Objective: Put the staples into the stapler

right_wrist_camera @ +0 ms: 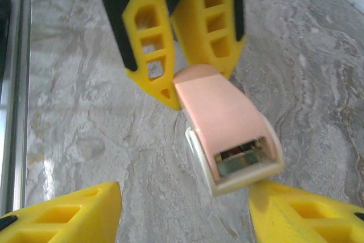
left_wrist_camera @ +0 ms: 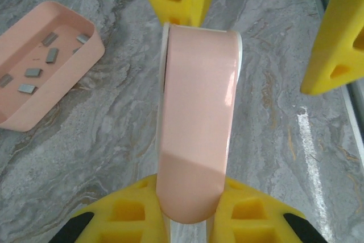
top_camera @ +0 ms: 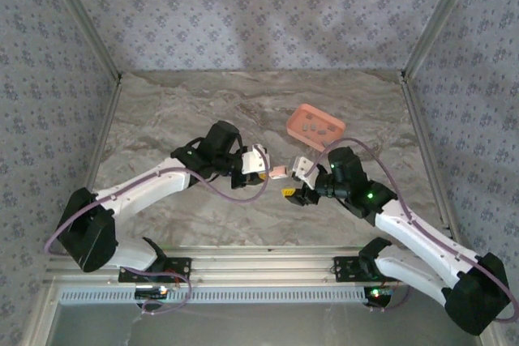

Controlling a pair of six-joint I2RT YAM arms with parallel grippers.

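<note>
Left gripper (top_camera: 266, 169) is clamped on the rear end of the pink stapler (right_wrist_camera: 227, 123), one yellow finger on each side. The stapler's nose points at the right arm, with the front slot showing in the right wrist view. Its base is off the table.

Right gripper (top_camera: 294, 180) is at the stapler's nose, jaws apart and holding nothing. They straddle the nose, and one finger sits very close to it.

Salmon tray (left_wrist_camera: 62, 92) is beyond the stapler, off to the right arm's side and well apart. The staples (left_wrist_camera: 33, 73) lie loose and flat inside, none picked.

Risks:
- The stapler is held by the rear only, so any push or pull at the nose could pivot it or slip it out of the grip.
- A loading channel isn't visibly open.
- The staples are tiny and flat, so a pinch could miss, skid them or drag the tray.
</note>
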